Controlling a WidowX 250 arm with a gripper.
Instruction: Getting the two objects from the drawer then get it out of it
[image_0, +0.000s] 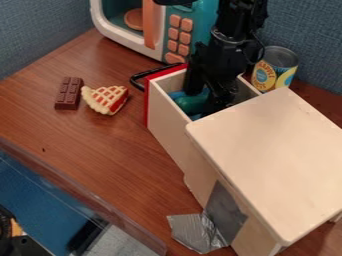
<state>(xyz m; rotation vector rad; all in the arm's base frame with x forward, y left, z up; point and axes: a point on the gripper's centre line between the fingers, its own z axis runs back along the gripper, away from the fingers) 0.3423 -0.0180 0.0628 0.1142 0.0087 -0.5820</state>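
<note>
Chocolate bar (69, 93) and pie slice (105, 99) left of the drawer (165, 125) (microwave (157, 30) behind), can (274, 69) to its right

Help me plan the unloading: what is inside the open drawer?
Inside the drawer are a rounded green object and something blue next to it. The gripper hides part of them, and the cabinet top covers the drawer's rear, so anything there cannot be seen.

A can (275, 70) stands near a toy microwave (158, 31).
</note>
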